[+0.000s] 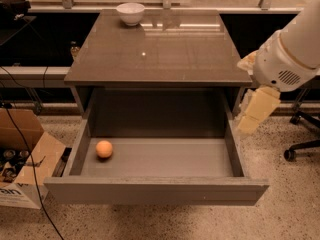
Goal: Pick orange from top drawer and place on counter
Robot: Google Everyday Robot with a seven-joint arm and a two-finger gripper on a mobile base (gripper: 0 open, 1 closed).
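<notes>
My tool hangs by the right edge of the tabletop, pointing down twd the floor. It's spread wide open. Drawer is pulled wide open, w/ its right wall just left of the tool and its front panel lower. Orange sits on the drawer bottom near the left wall, well apart from the tool: across nearly the whole drawer width & a bit lower. White bowl stands at the tabletop's far edge, up & left of the tool, well apart. Cardboard box is on the floor past the drawer's left side, farthest from the tool.
</notes>
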